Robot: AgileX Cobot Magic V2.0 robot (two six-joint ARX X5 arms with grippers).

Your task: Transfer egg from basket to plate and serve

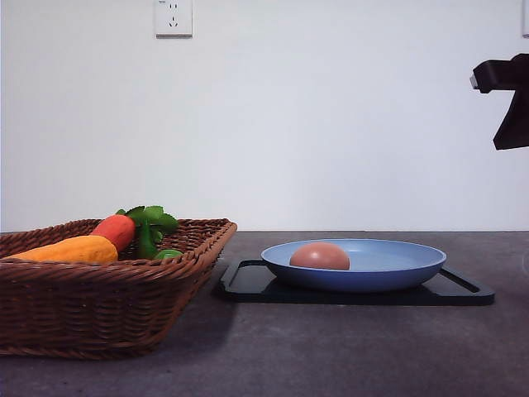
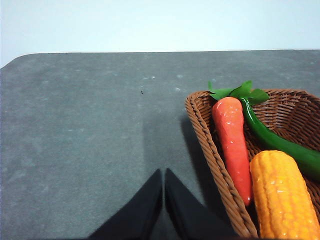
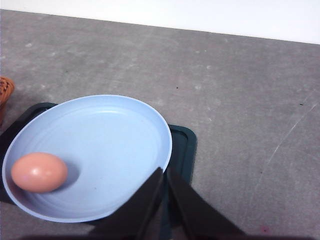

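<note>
The reddish-brown egg (image 1: 320, 256) lies in the light-blue plate (image 1: 397, 263), toward its left side. The right wrist view has the egg (image 3: 39, 172) resting near one rim of the plate (image 3: 110, 145). My right gripper (image 3: 164, 174) is shut with nothing in it, its tips high up, off to the right of the plate, well apart from the egg. The dark wicker basket (image 1: 107, 269) stands on the left. My left gripper (image 2: 163, 174) is shut and empty above bare table, just outside the basket's rim (image 2: 210, 150).
The plate rests on a flat black tray (image 1: 248, 281). The basket holds an orange-red carrot toy (image 2: 232, 140), a yellow corn cob (image 2: 282, 195) and a green pepper (image 2: 272, 140). Part of my right arm (image 1: 511, 91) hangs high at the right edge. Grey table lies around.
</note>
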